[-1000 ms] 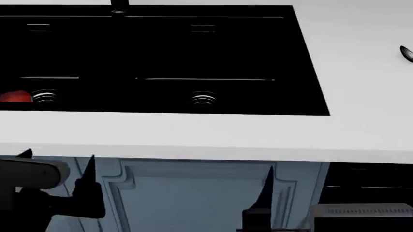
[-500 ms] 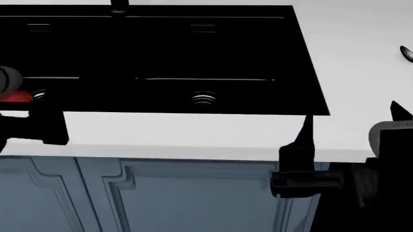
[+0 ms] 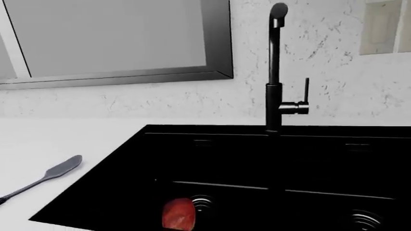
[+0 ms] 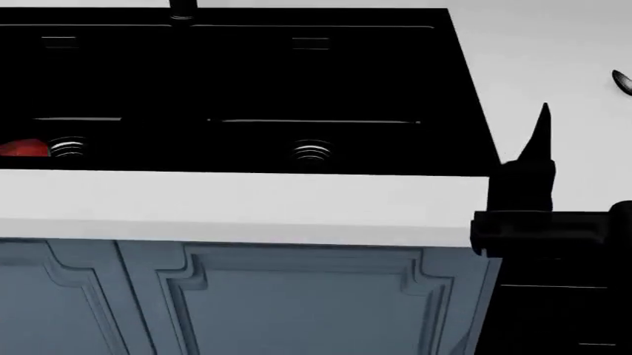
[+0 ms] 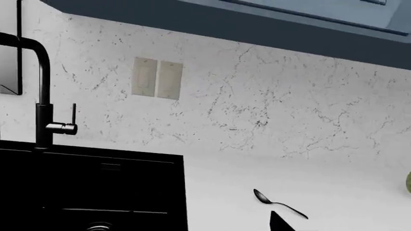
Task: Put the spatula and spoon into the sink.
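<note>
The spatula (image 3: 55, 173) lies flat on the white counter beside the sink's outer edge, seen only in the left wrist view. The small dark spoon (image 5: 276, 202) rests on the counter on the other side of the sink (image 4: 247, 74) and shows at the head view's right edge as the spoon (image 4: 622, 81). My right gripper (image 4: 604, 118) hovers above the counter's front edge, short of the spoon. One black finger (image 4: 538, 140) stands upright in view and its tip (image 5: 279, 222) sits well off centre, so the jaws stand apart with nothing between them. My left gripper shows in no view.
A red rounded lump (image 3: 178, 214) lies in the left basin beside a ringed drain (image 3: 204, 204). The tall black tap (image 3: 275, 72) rises behind the sink's divider. Blue cabinet doors (image 4: 296, 303) run below the counter. A green object (image 5: 408, 182) peeks in at the right wrist view's edge.
My right gripper has risen and shifted right, from below the counter edge to above it. The left arm has dropped out of the head view.
</note>
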Controlling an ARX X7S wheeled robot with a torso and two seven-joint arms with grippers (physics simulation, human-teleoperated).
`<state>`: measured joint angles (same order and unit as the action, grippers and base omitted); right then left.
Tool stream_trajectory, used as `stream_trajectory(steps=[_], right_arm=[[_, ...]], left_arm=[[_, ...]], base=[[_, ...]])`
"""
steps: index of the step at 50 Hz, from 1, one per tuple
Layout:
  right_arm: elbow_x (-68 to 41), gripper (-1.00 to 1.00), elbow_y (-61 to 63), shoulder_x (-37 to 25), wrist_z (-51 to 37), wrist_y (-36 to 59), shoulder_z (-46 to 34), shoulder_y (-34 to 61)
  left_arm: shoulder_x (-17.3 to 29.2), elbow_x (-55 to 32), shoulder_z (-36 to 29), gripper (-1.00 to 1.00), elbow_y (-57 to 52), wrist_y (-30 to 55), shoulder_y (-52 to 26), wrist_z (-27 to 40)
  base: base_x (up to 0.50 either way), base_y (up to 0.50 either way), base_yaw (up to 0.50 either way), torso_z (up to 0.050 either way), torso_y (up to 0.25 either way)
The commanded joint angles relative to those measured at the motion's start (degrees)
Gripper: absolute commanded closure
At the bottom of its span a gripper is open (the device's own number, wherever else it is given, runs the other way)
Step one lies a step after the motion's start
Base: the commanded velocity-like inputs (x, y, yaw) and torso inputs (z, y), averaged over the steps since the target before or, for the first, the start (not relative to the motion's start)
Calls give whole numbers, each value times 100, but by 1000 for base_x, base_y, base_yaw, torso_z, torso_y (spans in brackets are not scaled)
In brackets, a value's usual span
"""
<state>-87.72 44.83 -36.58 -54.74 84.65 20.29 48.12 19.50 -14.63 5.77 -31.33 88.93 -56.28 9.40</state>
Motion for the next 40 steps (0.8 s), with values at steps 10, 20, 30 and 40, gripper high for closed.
stream_trajectory(steps=[10, 20, 30, 40], right_arm=[[-310, -100, -122, -259, -229, -233, 125, 38], [-673, -100, -189, -472, -415, -367, 96, 111], [-441, -100, -151, -466, -174, -416, 79, -37], [-835, -100, -263, -570, -493, -503, -233, 181]], left_arm=[[358, 169, 336, -100, 89, 51, -93, 376], [384, 5, 356, -100, 89, 22, -65, 460], [398, -105, 435, -100, 78, 18, -25, 494], [487, -446, 453, -100, 28, 92, -103, 731]], base=[[0, 0, 0, 0, 0], [189, -277, 0, 0, 0], [330, -390, 0, 0, 0], [48, -495, 0, 0, 0]])
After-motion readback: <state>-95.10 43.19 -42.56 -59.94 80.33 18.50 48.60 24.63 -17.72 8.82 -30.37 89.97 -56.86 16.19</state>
